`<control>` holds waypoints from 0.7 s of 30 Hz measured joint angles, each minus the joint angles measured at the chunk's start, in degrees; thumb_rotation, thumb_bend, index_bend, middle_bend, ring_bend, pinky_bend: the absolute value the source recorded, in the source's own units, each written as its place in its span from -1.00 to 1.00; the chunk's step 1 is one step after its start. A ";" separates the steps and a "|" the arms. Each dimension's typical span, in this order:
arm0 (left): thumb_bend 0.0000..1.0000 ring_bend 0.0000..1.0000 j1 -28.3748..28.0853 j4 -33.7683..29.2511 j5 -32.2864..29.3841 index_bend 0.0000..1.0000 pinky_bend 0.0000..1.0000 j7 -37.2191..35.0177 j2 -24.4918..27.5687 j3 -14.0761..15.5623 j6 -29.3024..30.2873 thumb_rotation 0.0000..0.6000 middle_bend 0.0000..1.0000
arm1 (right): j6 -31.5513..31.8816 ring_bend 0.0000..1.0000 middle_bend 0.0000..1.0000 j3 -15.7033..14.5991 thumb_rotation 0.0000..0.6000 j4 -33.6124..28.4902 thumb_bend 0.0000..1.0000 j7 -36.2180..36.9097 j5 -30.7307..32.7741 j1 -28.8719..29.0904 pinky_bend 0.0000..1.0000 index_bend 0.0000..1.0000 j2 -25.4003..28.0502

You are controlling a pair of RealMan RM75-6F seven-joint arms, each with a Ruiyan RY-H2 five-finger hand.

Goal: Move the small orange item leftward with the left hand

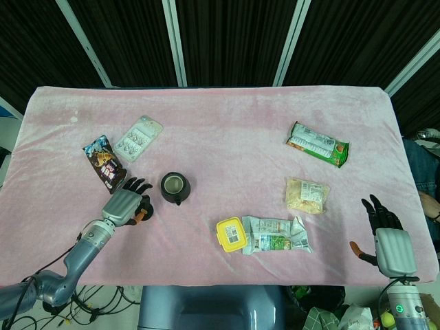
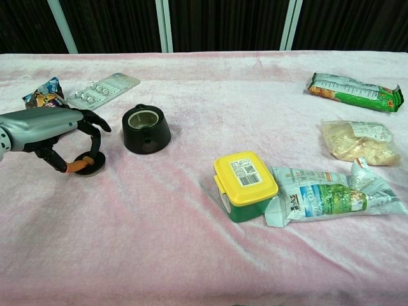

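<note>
Gripping the small item (image 2: 81,164), the left robot hand (image 2: 60,127) curls over it at the left side of the counter (image 2: 191,242), with thumb and fingertips (image 2: 94,155) closed around the item's rim. The item is a low disc with a dark top; it sits on the pink cloth, just left of the black pot (image 2: 146,130) and apart from it. In the head view the same left robot hand (image 1: 126,205) covers most of the item (image 1: 142,214), leaving only a black edge visible.

A dark snack bag (image 1: 104,160) lies behind the hand, and a clear blister pack (image 1: 138,137) lies behind that, further toward the far edge.

The right robot hand (image 1: 386,238) appears only in the head view, at the near right corner of the counter. Its fingers are spread and it holds nothing.

Near the centre front, a yellow-lidded box (image 2: 245,184) touches a crumpled green-and-white bag (image 2: 331,199). A pale snack bag (image 2: 360,141) lies behind that bag, and a green packet (image 2: 354,91) lies further back on the right.
</note>
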 measured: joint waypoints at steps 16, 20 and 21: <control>-0.15 -1.00 -1.75 -9.53 -0.46 0.17 -1.00 -4.79 8.56 -5.53 0.83 1.00 -0.71 | -0.43 -0.77 -1.00 0.13 1.00 -0.38 -0.70 0.98 0.69 -0.01 -0.68 -0.89 0.16; -0.15 -1.00 -4.22 -10.82 -2.09 0.17 -1.00 -7.13 10.33 -8.59 -1.18 1.00 -0.71 | -0.47 -0.77 -1.00 0.12 1.00 -0.40 -0.70 0.80 0.77 0.00 -0.69 -0.89 0.09; -0.15 -1.00 -4.90 -10.61 -2.39 0.17 -1.00 -7.28 10.29 -9.15 -1.64 1.00 -0.71 | -0.44 -0.77 -1.00 0.11 1.00 -0.40 -0.70 0.78 0.77 -0.01 -0.69 -0.89 0.09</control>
